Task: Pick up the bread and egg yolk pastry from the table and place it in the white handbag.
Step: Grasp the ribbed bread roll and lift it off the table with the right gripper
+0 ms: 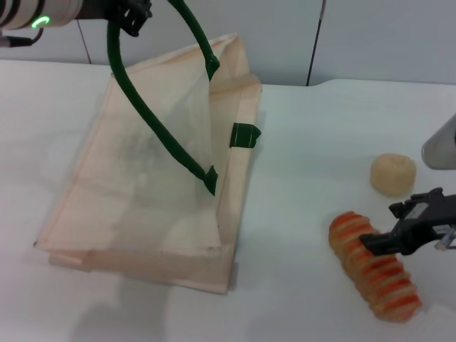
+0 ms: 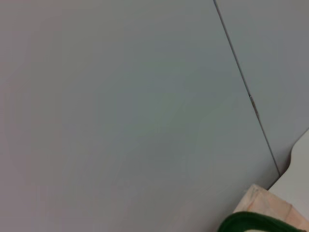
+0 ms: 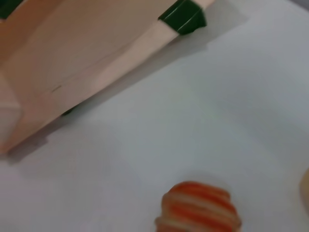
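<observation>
The white handbag (image 1: 142, 192) lies on the table, with one side lifted by its green rope handle (image 1: 153, 125). My left gripper (image 1: 132, 16) is at the far left, shut on the top of that handle, which also shows in the left wrist view (image 2: 256, 222). The bread (image 1: 381, 281), tan with orange stripes, lies at the near right and shows in the right wrist view (image 3: 198, 210). My right gripper (image 1: 393, 226) is open just above the bread's far end. The egg yolk pastry (image 1: 392, 174), a pale round ball, sits a little beyond the bread.
The white table (image 1: 306, 178) runs between the bag and the bread. A grey panelled wall (image 1: 285, 35) stands behind. The bag's side with a green tab (image 3: 183, 14) shows in the right wrist view.
</observation>
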Action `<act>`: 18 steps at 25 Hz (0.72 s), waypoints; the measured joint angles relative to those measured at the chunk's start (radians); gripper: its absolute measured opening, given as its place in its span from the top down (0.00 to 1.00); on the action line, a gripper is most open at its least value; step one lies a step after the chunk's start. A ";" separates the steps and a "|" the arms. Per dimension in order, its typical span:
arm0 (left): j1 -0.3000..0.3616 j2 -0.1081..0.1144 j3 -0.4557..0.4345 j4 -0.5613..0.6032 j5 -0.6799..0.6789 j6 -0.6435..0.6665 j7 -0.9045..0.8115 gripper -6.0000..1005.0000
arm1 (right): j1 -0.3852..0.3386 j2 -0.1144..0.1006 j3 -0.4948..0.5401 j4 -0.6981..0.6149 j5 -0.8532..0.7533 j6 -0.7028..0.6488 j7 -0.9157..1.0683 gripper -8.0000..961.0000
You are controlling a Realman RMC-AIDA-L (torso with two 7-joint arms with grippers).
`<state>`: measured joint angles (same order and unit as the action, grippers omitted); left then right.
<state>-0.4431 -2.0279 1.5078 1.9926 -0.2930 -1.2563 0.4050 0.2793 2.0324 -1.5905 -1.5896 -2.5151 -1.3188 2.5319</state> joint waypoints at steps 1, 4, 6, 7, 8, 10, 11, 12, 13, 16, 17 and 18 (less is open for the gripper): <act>0.000 0.000 0.000 -0.002 0.000 0.000 0.000 0.86 | 0.002 0.000 -0.002 0.000 -0.001 -0.008 0.000 0.18; 0.000 0.000 0.000 -0.010 0.000 0.000 0.000 0.86 | 0.016 -0.001 -0.006 0.004 -0.009 -0.043 0.004 0.18; -0.001 0.001 0.000 -0.019 0.000 0.000 0.000 0.86 | 0.029 -0.001 -0.006 0.007 -0.021 -0.069 0.019 0.18; -0.003 0.001 0.001 -0.022 0.000 0.000 0.000 0.86 | 0.035 -0.001 -0.006 0.009 -0.026 -0.082 0.028 0.18; -0.004 0.001 0.002 -0.023 0.000 0.000 0.000 0.86 | 0.040 -0.001 -0.007 0.010 -0.031 -0.091 0.036 0.18; -0.006 0.001 0.004 -0.025 0.000 0.000 0.000 0.86 | 0.049 -0.001 -0.010 0.013 -0.044 -0.104 0.056 0.18; -0.006 0.001 0.004 -0.025 0.000 0.000 0.000 0.86 | 0.051 -0.001 -0.014 0.014 -0.052 -0.105 0.069 0.18; -0.006 0.001 0.004 -0.025 0.000 0.000 0.000 0.86 | 0.054 -0.001 -0.017 0.015 -0.058 -0.107 0.080 0.18; -0.005 0.001 0.003 -0.025 0.000 0.000 0.000 0.86 | 0.058 -0.001 -0.020 0.019 -0.063 -0.110 0.092 0.18; -0.005 0.000 0.002 -0.025 0.000 0.000 0.000 0.86 | 0.082 -0.001 -0.026 0.045 -0.067 -0.123 0.138 0.18; -0.005 0.000 0.002 -0.025 0.000 -0.001 0.000 0.86 | 0.089 -0.001 -0.029 0.053 -0.069 -0.126 0.155 0.18; -0.005 0.000 0.002 -0.025 0.000 -0.002 0.000 0.86 | 0.096 -0.001 -0.032 0.060 -0.072 -0.129 0.174 0.18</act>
<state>-0.4479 -2.0278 1.5095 1.9680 -0.2930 -1.2580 0.4050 0.3753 2.0316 -1.6227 -1.5300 -2.5870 -1.4479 2.7064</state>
